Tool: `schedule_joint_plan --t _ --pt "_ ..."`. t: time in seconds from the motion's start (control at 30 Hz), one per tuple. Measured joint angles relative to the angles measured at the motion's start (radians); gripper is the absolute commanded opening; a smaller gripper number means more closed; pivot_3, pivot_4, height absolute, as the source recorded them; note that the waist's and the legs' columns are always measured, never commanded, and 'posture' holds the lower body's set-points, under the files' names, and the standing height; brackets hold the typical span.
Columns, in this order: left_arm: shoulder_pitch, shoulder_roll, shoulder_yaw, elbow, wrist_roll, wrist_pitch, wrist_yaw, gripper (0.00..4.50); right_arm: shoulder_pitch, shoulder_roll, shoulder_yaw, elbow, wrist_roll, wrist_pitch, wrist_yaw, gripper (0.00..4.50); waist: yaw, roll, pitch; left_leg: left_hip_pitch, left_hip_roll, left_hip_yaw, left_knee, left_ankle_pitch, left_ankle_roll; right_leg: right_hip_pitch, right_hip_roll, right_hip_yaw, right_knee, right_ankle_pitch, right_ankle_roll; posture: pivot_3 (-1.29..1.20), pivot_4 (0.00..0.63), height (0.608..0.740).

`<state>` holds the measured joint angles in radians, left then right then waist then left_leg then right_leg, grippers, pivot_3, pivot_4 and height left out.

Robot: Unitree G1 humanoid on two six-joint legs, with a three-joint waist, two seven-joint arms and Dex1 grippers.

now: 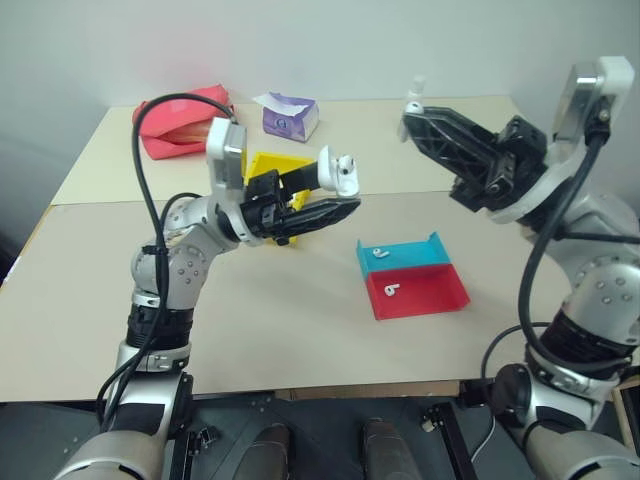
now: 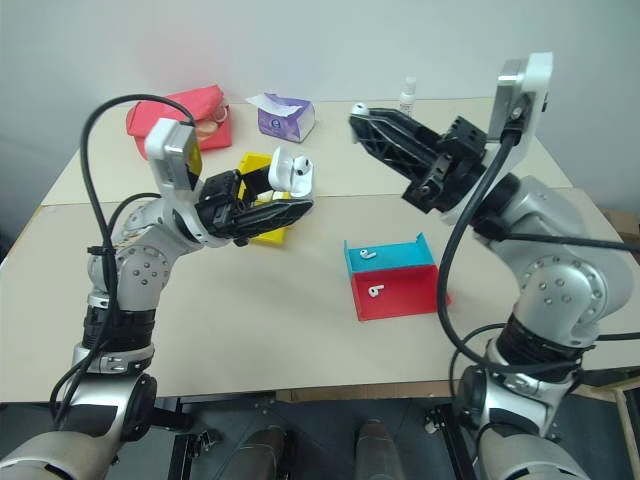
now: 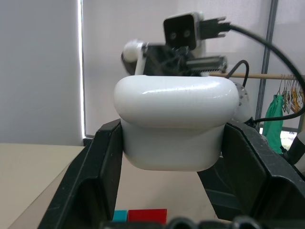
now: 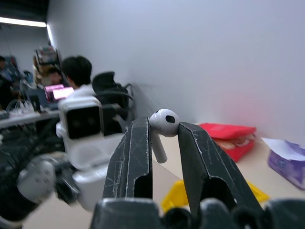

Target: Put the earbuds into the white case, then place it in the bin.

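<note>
Above table, earbud [image 4: 163, 123] (seemingly) between right gripper [image 4: 164, 136] fingers

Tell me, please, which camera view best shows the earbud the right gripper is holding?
The right wrist view: the earbud sits large between the right gripper's jaws, stem down. In the right eye view it is a small white speck at the jaw tips, and likewise in the left eye view.

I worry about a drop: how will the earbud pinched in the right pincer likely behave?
The earbud is glossy, rounded plastic, so probably slippery. The right pincer pinches it by its bulb, stem hanging between the fingers, so it may twist or pop free. It looks tiny and light; dropped, it would likely bounce and roll.
</note>
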<state>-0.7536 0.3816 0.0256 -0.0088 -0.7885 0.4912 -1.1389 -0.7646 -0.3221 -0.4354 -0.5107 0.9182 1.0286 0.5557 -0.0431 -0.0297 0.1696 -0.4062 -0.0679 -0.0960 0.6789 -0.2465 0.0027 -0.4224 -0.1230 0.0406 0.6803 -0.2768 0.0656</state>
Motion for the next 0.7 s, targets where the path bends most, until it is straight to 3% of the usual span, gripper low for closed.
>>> schedule_joint_plan --t 0.23,0.7 --pt "-0.028 -0.016 -0.018 0.026 0.011 0.013 -0.017 2.79 0.077 0.038 0.041 -0.06 0.138 0.006 -0.211 0.62 0.0 0.0 0.0 -0.002 -0.001 0.0 0.0 0.0 0.0 -0.001 -0.001 -0.001 0.0 0.0 0.0 0.0 0.15 0.74" --pt "-0.045 -0.016 -0.025 0.044 0.04 0.015 -0.045 2.79 0.149 -0.105 0.154 -0.1 0.243 -0.068 -0.183 0.62 -0.001 0.0 0.0 0.0 -0.001 0.0 0.0 -0.001 0.002 0.001 0.0 -0.001 -0.001 0.0 0.0 0.0 0.15 0.74"
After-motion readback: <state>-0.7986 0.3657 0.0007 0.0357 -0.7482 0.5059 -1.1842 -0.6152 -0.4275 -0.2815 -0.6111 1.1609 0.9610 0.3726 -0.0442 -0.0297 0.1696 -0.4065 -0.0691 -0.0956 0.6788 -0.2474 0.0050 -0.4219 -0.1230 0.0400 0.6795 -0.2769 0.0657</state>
